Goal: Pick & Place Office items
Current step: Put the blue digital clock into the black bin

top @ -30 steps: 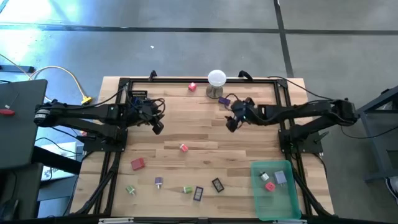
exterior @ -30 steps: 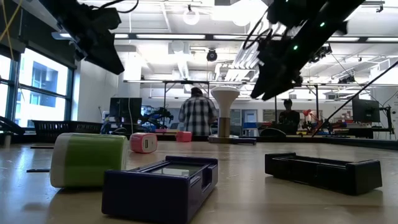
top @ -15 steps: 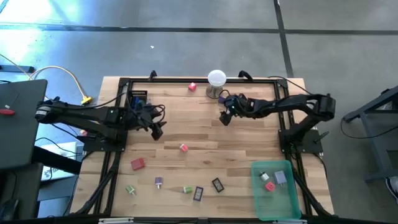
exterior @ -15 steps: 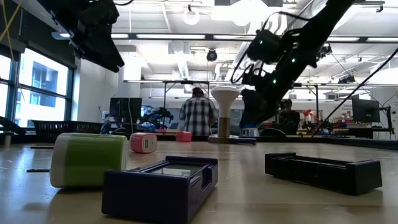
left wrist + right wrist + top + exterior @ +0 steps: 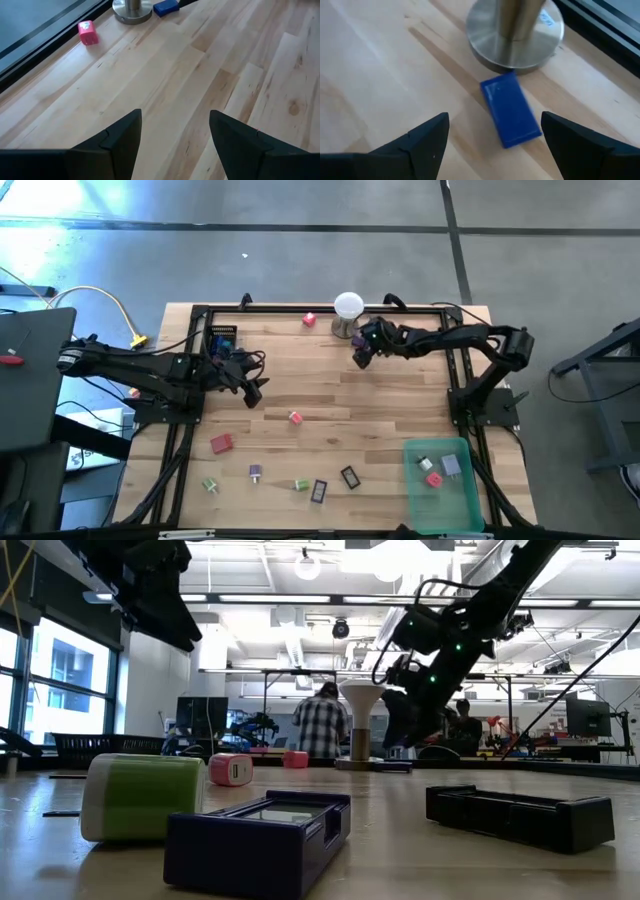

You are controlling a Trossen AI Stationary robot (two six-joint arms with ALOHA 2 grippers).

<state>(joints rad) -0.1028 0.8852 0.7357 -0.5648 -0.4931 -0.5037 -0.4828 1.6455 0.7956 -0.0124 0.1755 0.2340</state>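
- The right end effector (image 5: 362, 356) hangs over the far part of the wooden surface (image 5: 330, 430), just beside the metal stand (image 5: 516, 37) that carries the white ball (image 5: 348, 305).
- Its fingers (image 5: 420, 142) are spread wide and hold nothing; between them in the right wrist view lies a flat blue piece (image 5: 510, 110), which rests on the wood with one end right at the edge of the stand's round base.
- The left end effector (image 5: 253, 390) hovers over the left part of the surface, well apart from the other arm; its fingers (image 5: 117, 137) are also parted and empty, with bare wood between them.
- A small pink block (image 5: 310, 320) sits near the far edge, beside the stand.
- Another small red-pink piece (image 5: 295, 417) lies near the middle of the surface.
- Along the near side lie a red block (image 5: 221, 443), a green piece (image 5: 210, 484), a purple piece (image 5: 255, 472), a second green piece (image 5: 300, 484), a dark purple case (image 5: 319, 491) and a black case (image 5: 350, 477).
- A green bin (image 5: 470, 505) at the near right corner holds a few pieces, one red and one grey-purple.
- In the low view a person in a plaid shirt (image 5: 322, 724) stands in the room behind.
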